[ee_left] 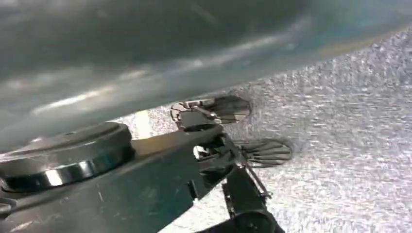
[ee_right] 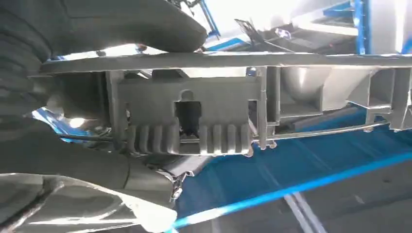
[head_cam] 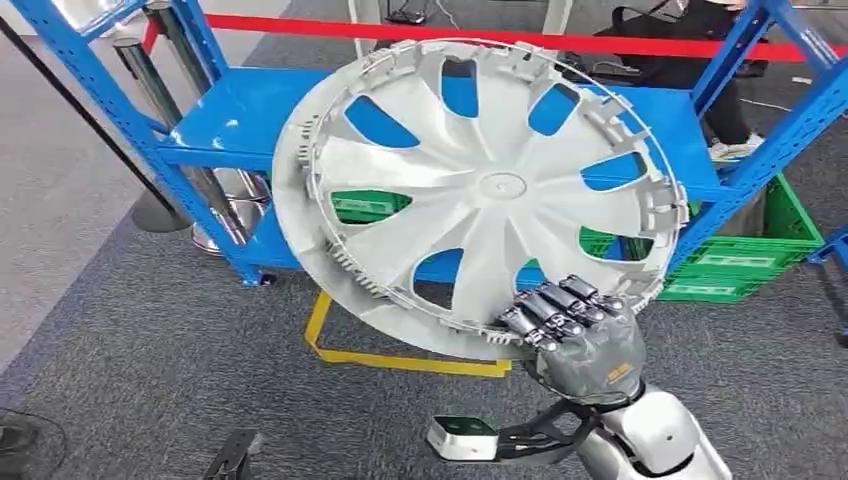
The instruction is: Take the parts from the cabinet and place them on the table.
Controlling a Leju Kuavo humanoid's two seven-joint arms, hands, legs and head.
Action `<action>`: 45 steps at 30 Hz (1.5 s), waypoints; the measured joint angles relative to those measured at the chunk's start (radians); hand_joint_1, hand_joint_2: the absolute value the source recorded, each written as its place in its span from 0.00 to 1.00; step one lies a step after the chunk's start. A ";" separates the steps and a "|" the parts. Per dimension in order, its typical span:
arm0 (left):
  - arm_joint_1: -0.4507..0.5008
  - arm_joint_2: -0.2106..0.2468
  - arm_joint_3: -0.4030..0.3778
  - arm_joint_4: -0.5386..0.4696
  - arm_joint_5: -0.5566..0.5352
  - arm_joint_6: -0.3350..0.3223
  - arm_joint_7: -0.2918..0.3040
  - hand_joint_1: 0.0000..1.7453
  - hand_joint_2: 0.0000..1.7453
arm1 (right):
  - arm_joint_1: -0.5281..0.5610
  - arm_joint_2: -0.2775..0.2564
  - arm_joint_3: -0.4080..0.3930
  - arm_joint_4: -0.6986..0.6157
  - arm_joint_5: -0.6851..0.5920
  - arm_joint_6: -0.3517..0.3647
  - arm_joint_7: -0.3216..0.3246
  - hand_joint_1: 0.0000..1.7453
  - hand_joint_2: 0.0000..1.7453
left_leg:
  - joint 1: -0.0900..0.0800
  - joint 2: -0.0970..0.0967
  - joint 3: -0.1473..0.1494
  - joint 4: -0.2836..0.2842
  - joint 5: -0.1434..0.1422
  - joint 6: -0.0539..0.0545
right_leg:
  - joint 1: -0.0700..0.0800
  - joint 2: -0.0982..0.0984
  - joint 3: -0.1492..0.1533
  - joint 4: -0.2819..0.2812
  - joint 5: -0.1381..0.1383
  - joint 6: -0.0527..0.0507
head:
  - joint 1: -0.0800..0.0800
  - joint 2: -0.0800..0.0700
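We held the wheel cover (head_cam: 480,195) by its near rim in our right hand (head_cam: 585,335), tilted upright before the blue cabinet (head_cam: 240,125); left hand's state we couldn't tell.

A blue metal shelving rack (head_cam: 230,125) stood on grey carpet (head_cam: 150,340), with green plastic crates (head_cam: 740,255) beneath its shelf. A red barrier bar (head_cam: 420,33) ran behind the rack, and yellow tape (head_cam: 400,360) marked the floor.
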 joint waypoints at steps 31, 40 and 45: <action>-0.002 0.003 -0.046 0.000 -0.013 -0.014 0.007 0.00 0.00 | 0.007 -0.078 0.035 -0.055 0.042 0.000 0.105 1.00 1.00 | 0.002 0.000 -0.002 0.010 0.001 0.002 | 0.002 -0.001 0.008 0.006 -0.014 0.003 | 0.002 0.000; 0.000 0.000 -0.047 0.000 -0.012 -0.014 0.007 0.00 0.00 | 0.013 -0.087 0.038 -0.056 0.036 0.000 0.100 1.00 1.00 | -0.003 0.011 -0.127 0.025 0.095 0.036 | 0.000 0.006 -0.017 0.287 -0.153 0.019 | 0.007 0.000; 0.000 0.000 -0.047 0.000 -0.008 -0.008 0.001 0.00 0.00 | 0.011 -0.087 0.038 -0.058 0.030 0.000 0.081 1.00 1.00 | -0.008 0.009 -0.173 0.049 0.136 0.014 | 0.008 0.007 0.173 0.000 -0.176 0.003 | 0.007 0.000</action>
